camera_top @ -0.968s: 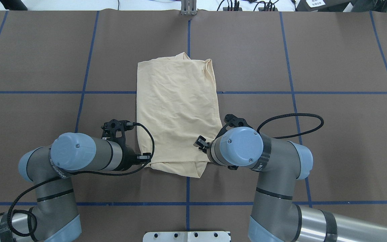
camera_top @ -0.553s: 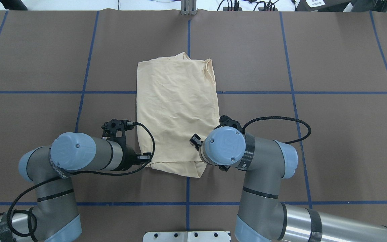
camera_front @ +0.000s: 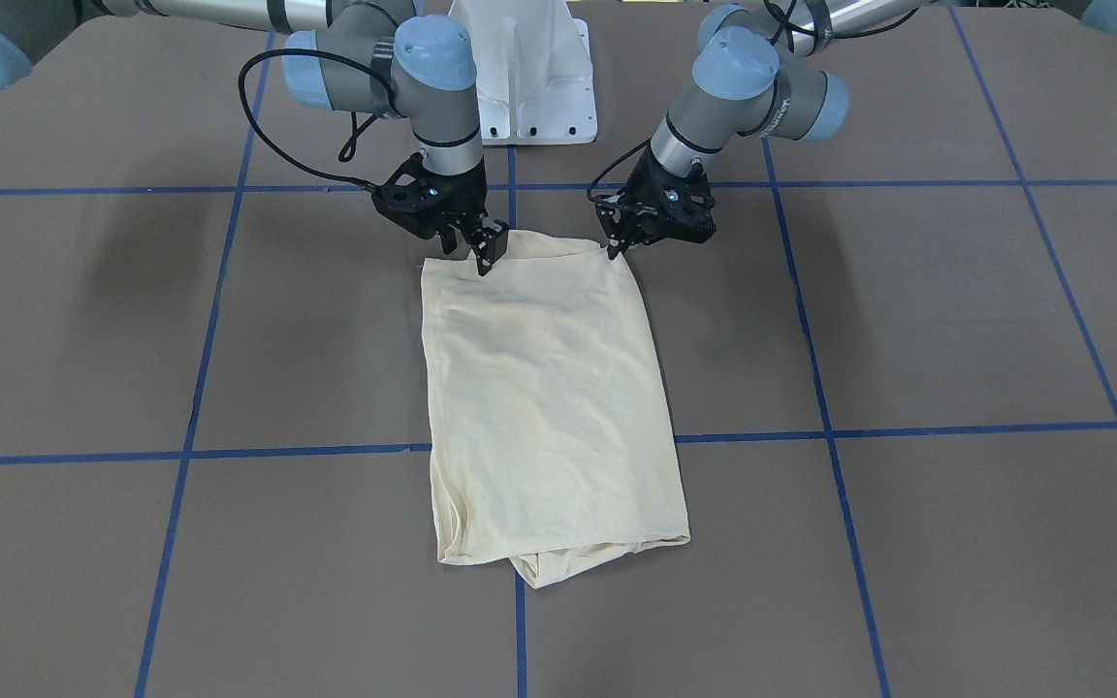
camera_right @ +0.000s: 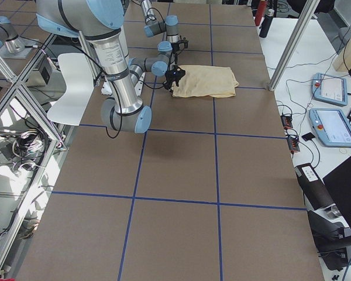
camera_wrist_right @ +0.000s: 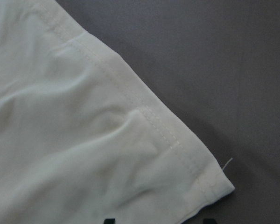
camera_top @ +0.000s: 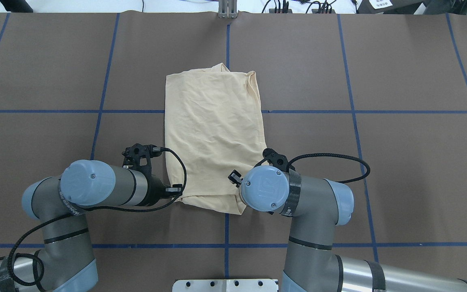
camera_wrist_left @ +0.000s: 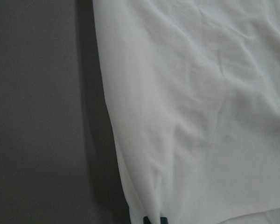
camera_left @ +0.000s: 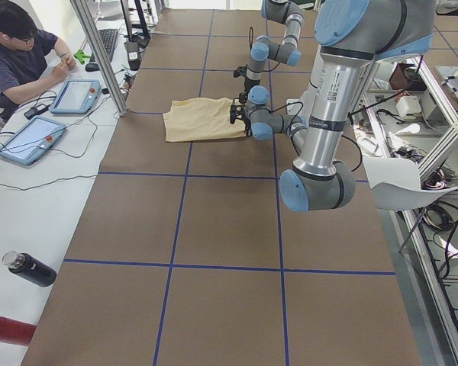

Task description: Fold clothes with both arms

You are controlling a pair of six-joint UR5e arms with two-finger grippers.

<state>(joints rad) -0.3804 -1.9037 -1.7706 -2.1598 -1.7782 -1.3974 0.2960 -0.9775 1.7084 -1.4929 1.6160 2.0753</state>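
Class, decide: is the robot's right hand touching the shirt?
Cannot tell. In the front view the right hand overlaps the shirt hem, but its height is unclear; its wrist view shows open fingertips, no plain contact.

Cream-yellow shirt (camera_top: 213,129), seemingly plain on top, brown table (camera_top: 399,61), blue tape grid (camera_top: 55,110), grey-silver left arm (camera_top: 128,190) and right arm (camera_top: 310,194), light-blue caps (camera_top: 264,194)

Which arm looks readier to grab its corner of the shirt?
Probably the right: the right gripper is open, with a hemmed corner of the shirt just ahead of its fingertips. The left gripper sits at its corner too, but is already closed on it.
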